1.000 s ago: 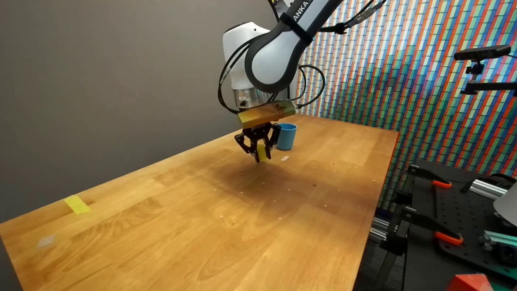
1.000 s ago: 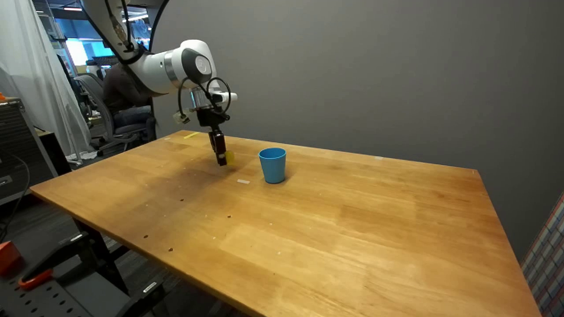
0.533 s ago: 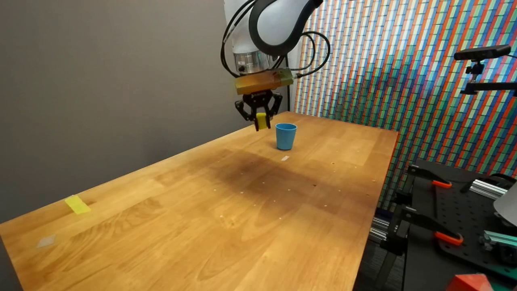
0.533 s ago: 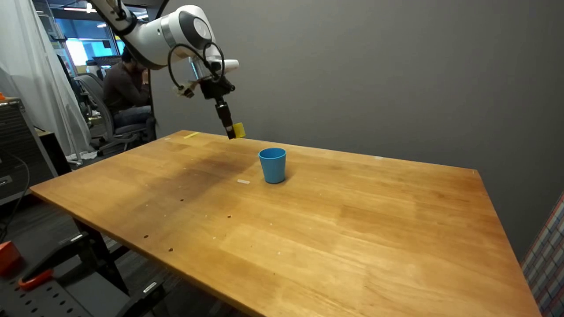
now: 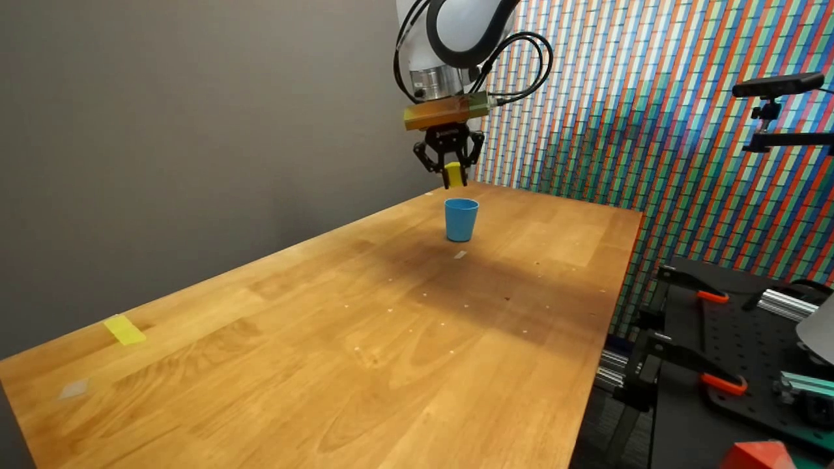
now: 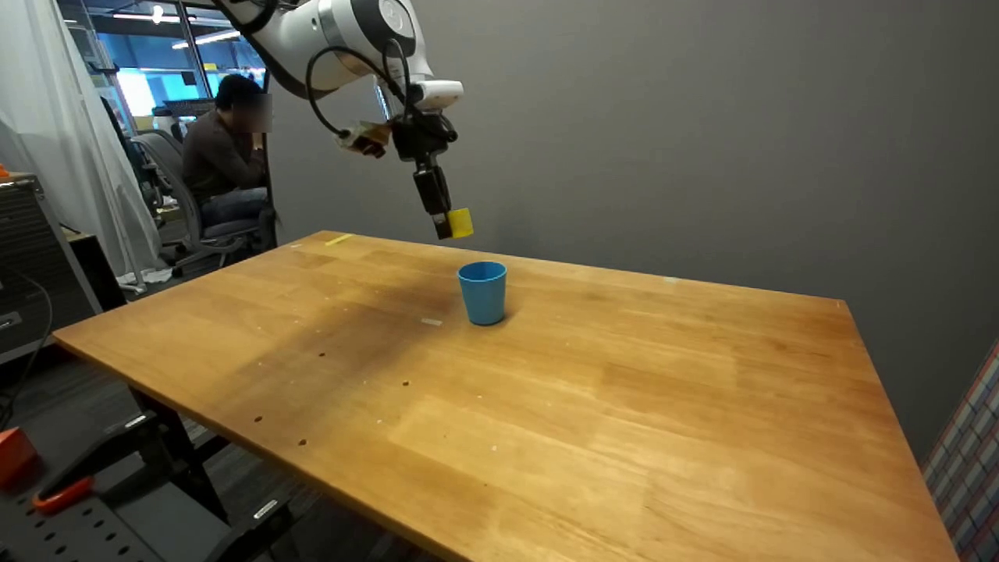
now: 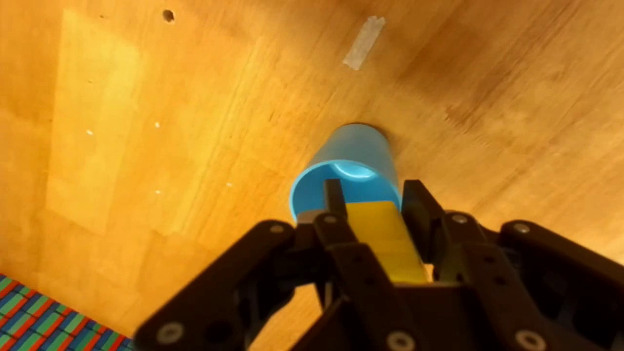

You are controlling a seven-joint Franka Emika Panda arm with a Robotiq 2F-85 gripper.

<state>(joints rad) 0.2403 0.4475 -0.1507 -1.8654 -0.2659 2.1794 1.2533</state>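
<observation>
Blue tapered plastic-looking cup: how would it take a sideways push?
The blue cup may tip, its base narrower than its rim. Probably light: it looks thin-walled. Likely stiff: the rim looks evenly round.

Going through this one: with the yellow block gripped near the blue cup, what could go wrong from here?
The yellow block juts out from one side of the gripper, so it might twist or slip.
In an exterior view it looks offset from the blue cup, so lowering it straight down might clip the rim or miss.
The cup stands upright with nothing visible bracing it, so a bump could tip it.
</observation>
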